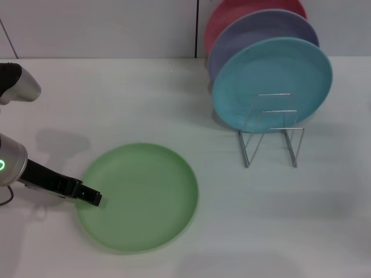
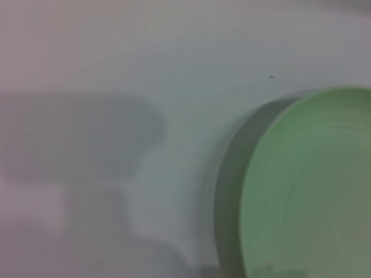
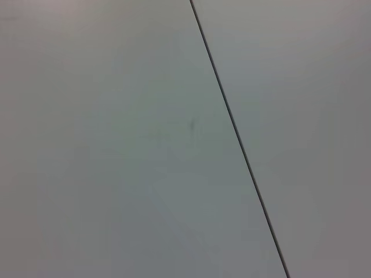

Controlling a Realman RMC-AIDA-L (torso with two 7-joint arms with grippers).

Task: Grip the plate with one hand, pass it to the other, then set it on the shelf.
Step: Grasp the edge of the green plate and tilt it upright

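The green plate [image 1: 139, 197] lies flat on the white bench [image 1: 116, 98], toward the front and left of centre. The left pincer [image 1: 91, 197], black at the end of a slim silver arm with a green light, reaches in low from the left and sits at the plate's left rim; whether it is spread or pinching the rim cannot be told. The left wrist view shows the plate's rim [image 2: 307, 185] and its shadow on the bench. The wire rack [image 1: 271, 130] stands well apart, toward the back right, holding a turquoise plate [image 1: 272, 81], a lavender plate [image 1: 255, 29] and a red plate [image 1: 232, 14] upright. The right pincer is out of sight.
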